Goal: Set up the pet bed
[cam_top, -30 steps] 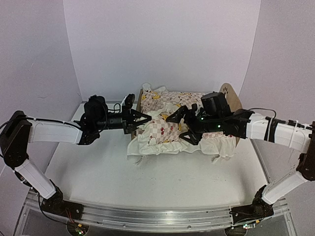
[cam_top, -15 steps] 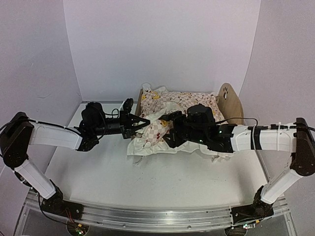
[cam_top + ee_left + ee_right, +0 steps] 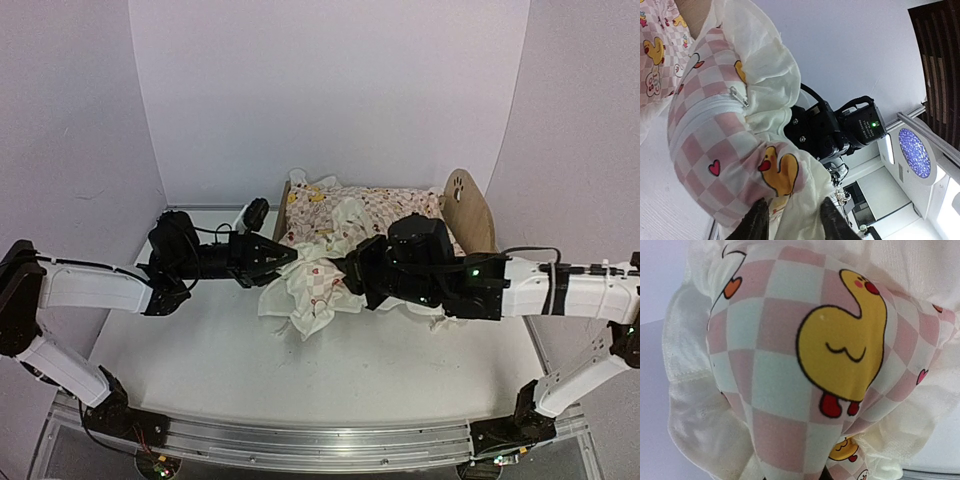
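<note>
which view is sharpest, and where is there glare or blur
top external: even, soft light, no glare, only faint shadow around the quilt; left wrist: checked print and zipper sharp, bright panel at lower right blown out to white; right wrist: quilt fills the frame at very close range, duck print crisp in the centre, frill toward the edges soft.

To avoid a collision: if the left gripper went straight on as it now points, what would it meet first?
The frilled checkered cloth, already between its fingers; behind it probably the right arm, though depth is unclear.
</note>
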Controlling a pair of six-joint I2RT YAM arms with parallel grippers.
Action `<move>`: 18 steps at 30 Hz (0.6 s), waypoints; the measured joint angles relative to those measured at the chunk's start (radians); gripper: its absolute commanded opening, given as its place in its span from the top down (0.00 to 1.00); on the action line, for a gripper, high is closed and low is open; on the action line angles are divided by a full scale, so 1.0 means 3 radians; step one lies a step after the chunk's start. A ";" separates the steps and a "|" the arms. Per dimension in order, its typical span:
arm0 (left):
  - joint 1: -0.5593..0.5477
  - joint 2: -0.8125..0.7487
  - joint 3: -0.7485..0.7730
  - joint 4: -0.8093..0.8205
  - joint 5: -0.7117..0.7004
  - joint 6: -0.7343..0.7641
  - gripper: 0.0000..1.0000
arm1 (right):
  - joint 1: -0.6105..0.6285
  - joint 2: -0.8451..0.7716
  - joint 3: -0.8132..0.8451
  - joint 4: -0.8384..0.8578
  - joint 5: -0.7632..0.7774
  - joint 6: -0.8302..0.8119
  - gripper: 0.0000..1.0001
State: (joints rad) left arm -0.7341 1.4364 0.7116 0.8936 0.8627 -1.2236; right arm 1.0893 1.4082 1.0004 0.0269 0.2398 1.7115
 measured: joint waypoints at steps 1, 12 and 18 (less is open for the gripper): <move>0.0001 -0.0055 -0.0004 0.0017 0.0027 0.0041 0.60 | 0.0062 -0.0090 0.0066 -0.0212 0.0088 -0.0112 1.00; 0.0160 -0.0280 -0.0006 -0.0608 -0.0022 0.0928 0.55 | -0.0604 -0.0501 0.1415 -0.2015 0.0535 -0.3209 1.00; 0.0167 -0.0712 0.0005 -0.1316 -0.0314 0.1470 0.56 | -0.1373 0.0093 0.2363 -0.2895 0.0661 -0.4617 1.00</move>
State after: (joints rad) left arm -0.6842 1.2228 0.7132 0.4988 0.7685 -0.7826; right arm 0.6773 1.4361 1.7092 -0.8417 0.4381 0.3264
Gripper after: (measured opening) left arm 0.447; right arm 0.055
